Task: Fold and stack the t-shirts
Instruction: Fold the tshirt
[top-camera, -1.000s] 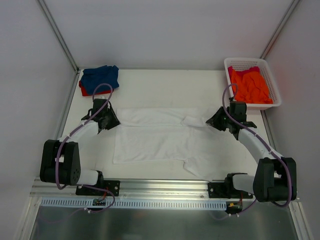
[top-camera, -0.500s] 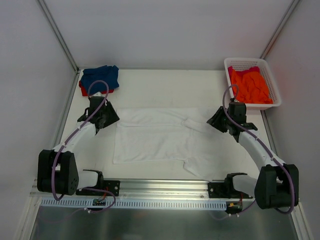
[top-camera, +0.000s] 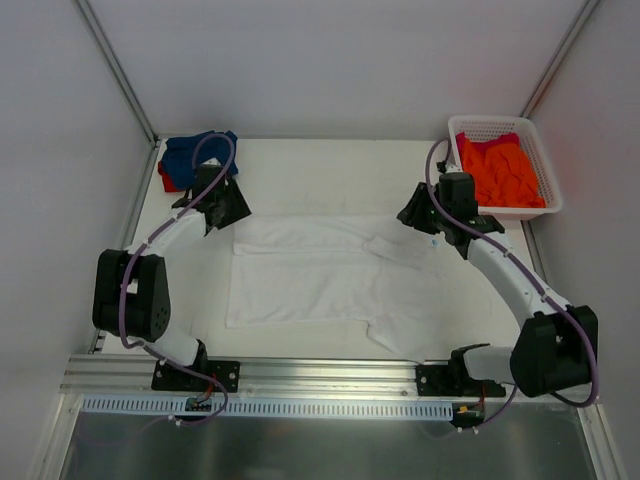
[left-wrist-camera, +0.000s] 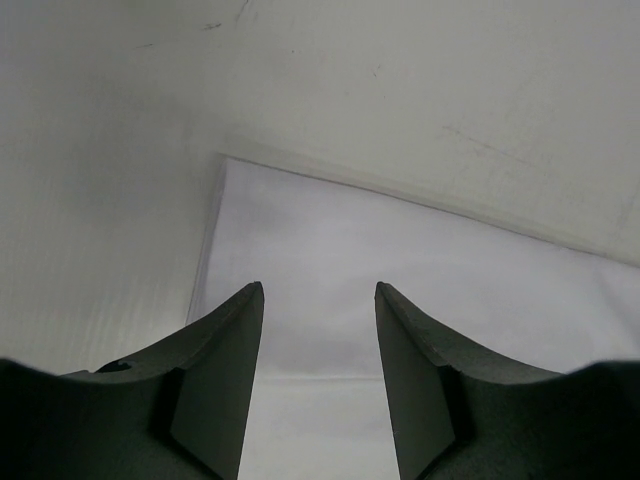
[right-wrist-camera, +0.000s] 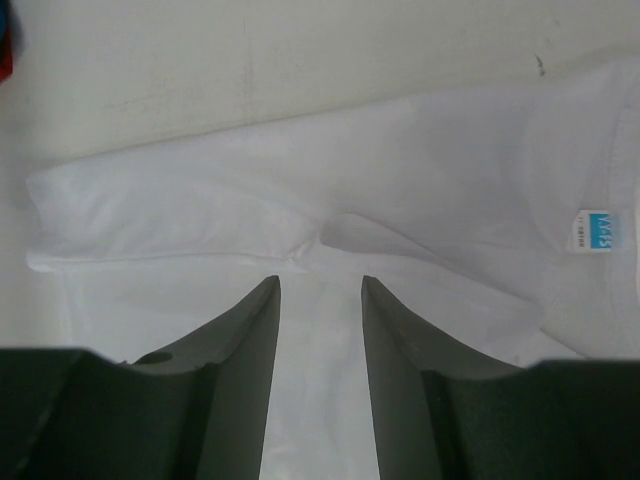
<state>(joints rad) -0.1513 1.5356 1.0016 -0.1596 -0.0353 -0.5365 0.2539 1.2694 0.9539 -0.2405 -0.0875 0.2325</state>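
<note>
At the far left corner lies the blue t-shirt (top-camera: 200, 155); beside it the left gripper (left-wrist-camera: 320, 295) hovers open over the white t-shirt (top-camera: 310, 275) spread mid-table, the right gripper (right-wrist-camera: 320, 285) likewise open, the orange t-shirt (top-camera: 500, 172) in the basket (top-camera: 488, 121)

table (top-camera: 330, 165): off-white top, faintly scuffed, walls at left, far and right sides
middle: white t-shirt (top-camera: 320, 275) spread flat, a crease along its far part, one short sleeve toward the near right
far left corner: red tee (top-camera: 166, 183) on the top, blue tee (top-camera: 185, 158) bunched over it, apart from the white one
far right corner: white lattice basket (top-camera: 490, 122) beside the right wall
</note>
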